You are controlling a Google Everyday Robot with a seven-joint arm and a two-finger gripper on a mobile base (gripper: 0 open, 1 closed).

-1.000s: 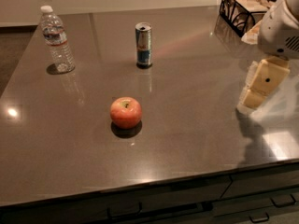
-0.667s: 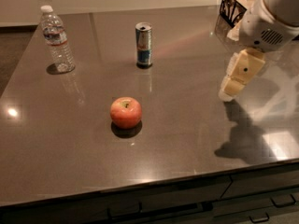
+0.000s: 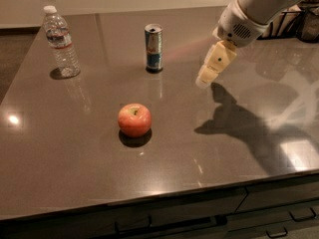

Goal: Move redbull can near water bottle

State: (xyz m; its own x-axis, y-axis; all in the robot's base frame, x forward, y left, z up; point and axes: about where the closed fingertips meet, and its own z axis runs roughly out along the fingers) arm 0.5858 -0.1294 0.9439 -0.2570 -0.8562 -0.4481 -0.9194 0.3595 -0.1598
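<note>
Gripper: the gripper [image 3: 203,80] is seen right of centre in the upper half of the frame, hung tip-down over the countertop [image 3: 75,158], to the right of the can and apart from it.
Grip: nothing is grasped; whether it is released or clenched cannot be told from this view.
Arm: the white arm [image 3: 254,9] is brought in from the upper right corner.
Redbull can: the redbull can [image 3: 153,48] is stood upright at upper centre.
Water bottle: the water bottle [image 3: 61,43] is stood upright at the upper left, well apart from the can.
Apple: a red apple [image 3: 134,119] is set left of centre, below the can.
Shadow: a dark shadow [image 3: 239,123] is cast on the counter below the gripper.
Basket: a dark wire basket [image 3: 299,24] is partly seen at the upper right edge.
</note>
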